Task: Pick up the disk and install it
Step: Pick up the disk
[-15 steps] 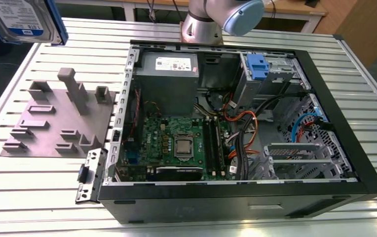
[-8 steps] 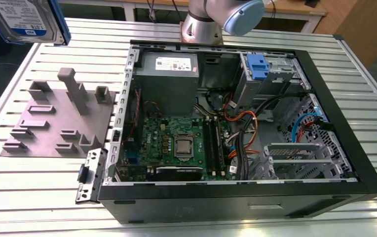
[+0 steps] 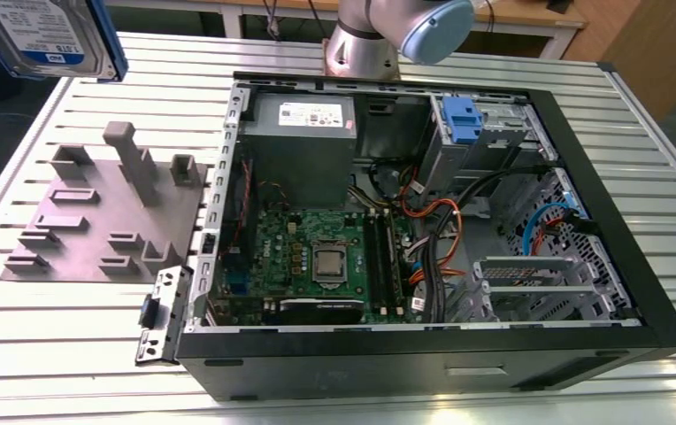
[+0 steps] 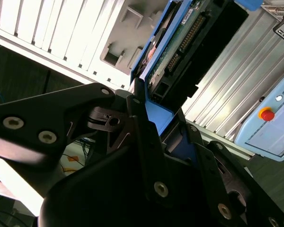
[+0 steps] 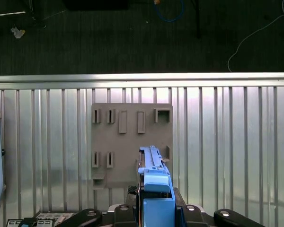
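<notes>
The gripper is pinched tight on the blue bracket of the disk, with its black fingers pressed against either side of it in both wrist views. In the exterior view the disk hangs in the air at the far left. It is held up over the grey fixture plate, well apart from the open computer case further right.

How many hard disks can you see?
1. The disk is clamped in the gripper, up in the air at the exterior view's upper left. More could be hidden inside the computer case's drive bays.
</notes>
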